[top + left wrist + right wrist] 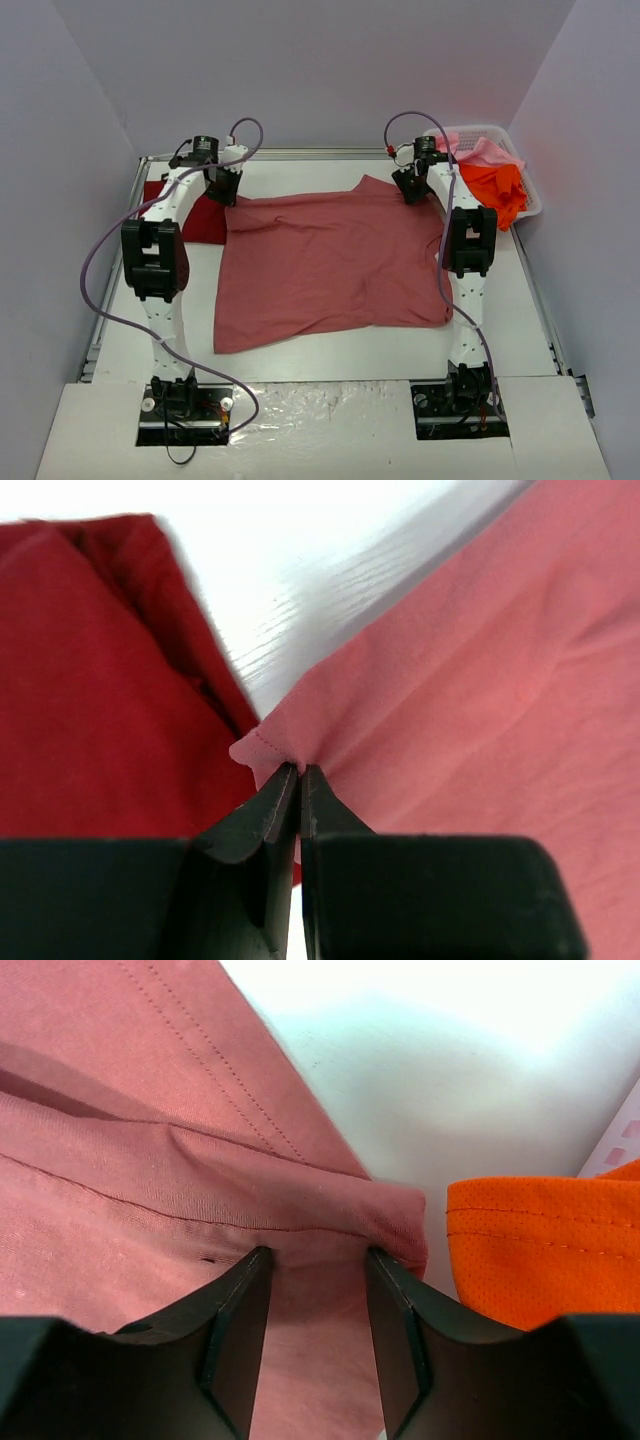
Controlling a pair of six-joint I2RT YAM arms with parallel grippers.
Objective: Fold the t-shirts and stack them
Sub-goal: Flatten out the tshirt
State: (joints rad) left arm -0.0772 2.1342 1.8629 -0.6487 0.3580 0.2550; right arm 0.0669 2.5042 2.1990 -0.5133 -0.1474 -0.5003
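Note:
A rose-red t-shirt (330, 260) lies spread over the middle of the table. My left gripper (228, 195) is at its far left corner; in the left wrist view the jaws (300, 770) are shut on the hem of that shirt (480, 680). A dark crimson shirt (200, 215) lies folded just left of it and also shows in the left wrist view (90, 680). My right gripper (410, 190) is at the far right corner. Its jaws (318, 1255) stand open with the rose-red cloth (130, 1160) bunched between them.
A white lattice basket (530, 200) stands at the far right, holding an orange shirt (495, 190) that hangs over its rim and a light pink shirt (485, 150). The orange cloth (540, 1250) lies close to the right of my right gripper.

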